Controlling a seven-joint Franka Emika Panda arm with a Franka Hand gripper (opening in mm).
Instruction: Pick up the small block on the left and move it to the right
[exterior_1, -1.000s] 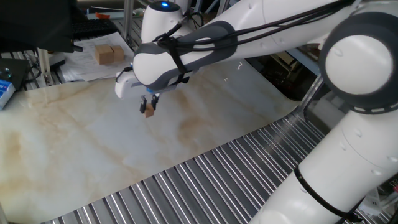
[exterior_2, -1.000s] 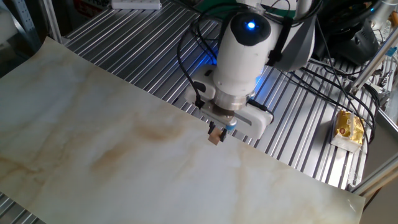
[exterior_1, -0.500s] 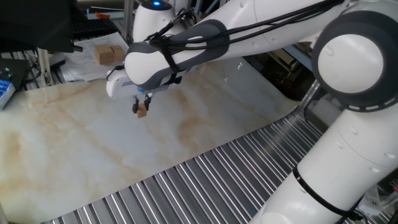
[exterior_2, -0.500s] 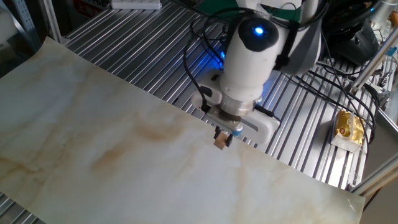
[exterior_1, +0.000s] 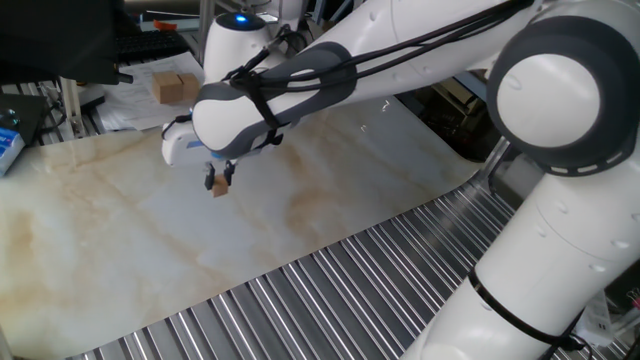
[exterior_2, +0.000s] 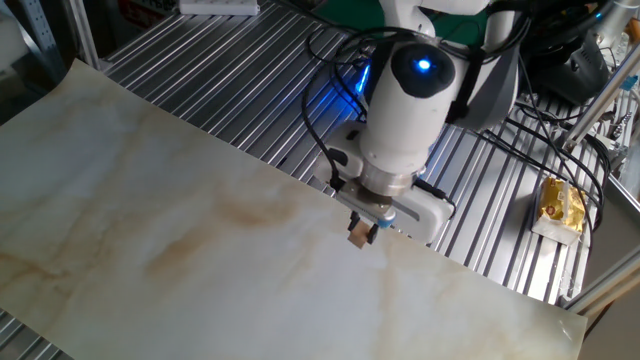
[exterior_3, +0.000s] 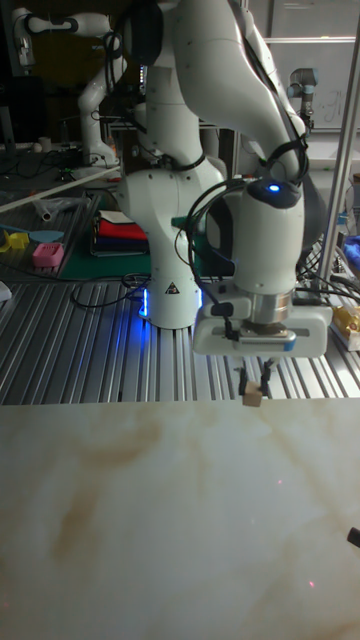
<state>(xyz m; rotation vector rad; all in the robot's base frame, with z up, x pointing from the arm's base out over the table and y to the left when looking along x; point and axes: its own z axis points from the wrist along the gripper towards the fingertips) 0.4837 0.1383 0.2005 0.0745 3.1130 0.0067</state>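
The small block (exterior_1: 218, 187) is a tiny light-brown wooden cube pinched between the fingertips of my gripper (exterior_1: 220, 180). It hangs a little above the marbled board, clear of the surface. From the other side, the small block (exterior_2: 358, 234) sits under my gripper (exterior_2: 362, 228) near the board's far edge. In the tall view the small block (exterior_3: 253, 396) hangs below my gripper (exterior_3: 256, 386), right of centre, just over the board's back edge. The gripper is shut on it.
A pair of larger tan blocks (exterior_1: 176, 87) rests on papers beyond the marbled board (exterior_1: 120, 240). Ribbed metal table (exterior_1: 330, 300) surrounds the board. A yellow packet (exterior_2: 561, 205) lies at the right. The white arm (exterior_1: 400, 50) spans overhead.
My gripper has carried the small block steadily sideways: leftward in the one fixed view, rightward in the other fixed view. The grip stayed shut throughout.
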